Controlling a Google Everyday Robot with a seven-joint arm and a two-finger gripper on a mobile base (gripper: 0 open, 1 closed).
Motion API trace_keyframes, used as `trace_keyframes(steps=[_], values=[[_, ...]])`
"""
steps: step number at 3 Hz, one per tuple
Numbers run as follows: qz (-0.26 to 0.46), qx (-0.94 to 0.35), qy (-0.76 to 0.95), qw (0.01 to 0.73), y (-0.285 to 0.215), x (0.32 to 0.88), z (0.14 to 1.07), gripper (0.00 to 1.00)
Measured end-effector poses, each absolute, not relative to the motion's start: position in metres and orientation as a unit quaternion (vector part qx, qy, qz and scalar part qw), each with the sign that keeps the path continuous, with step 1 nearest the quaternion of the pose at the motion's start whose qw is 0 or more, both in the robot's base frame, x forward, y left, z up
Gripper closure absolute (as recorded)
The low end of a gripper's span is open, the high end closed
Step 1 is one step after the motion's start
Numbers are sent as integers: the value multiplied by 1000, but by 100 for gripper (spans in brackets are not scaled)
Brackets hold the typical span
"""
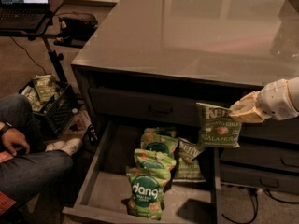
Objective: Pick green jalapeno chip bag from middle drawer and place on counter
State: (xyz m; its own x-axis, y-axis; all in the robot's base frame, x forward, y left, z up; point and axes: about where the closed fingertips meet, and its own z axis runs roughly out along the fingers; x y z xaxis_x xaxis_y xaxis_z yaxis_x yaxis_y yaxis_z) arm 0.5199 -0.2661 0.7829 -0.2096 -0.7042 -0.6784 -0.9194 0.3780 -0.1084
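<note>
My gripper (236, 112) comes in from the right edge and is shut on the top right corner of the green jalapeno chip bag (217, 127). The dark olive bag hangs upright in the air above the right side of the open middle drawer (107, 185), in front of the cabinet face and below the counter's edge. The glossy grey counter (187, 31) spreads across the top of the view, above and behind the bag.
Several bright green "dang" bags (147, 190) and another olive bag (187, 160) lie in the drawer. A closed drawer front (154, 107) sits above it. A seated person's legs (28, 162) and a crate of bags (44, 99) are at left; a laptop stand (23, 8) at top left.
</note>
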Motion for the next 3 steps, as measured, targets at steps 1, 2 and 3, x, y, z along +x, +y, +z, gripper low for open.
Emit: trace_keyframes(steps=[1,2,3], values=[[151,-542,741,366,-264,518,818,100],[114,-554,725,392,-265,523,866,100],[74,-565,715,405,-269,537,906,100]])
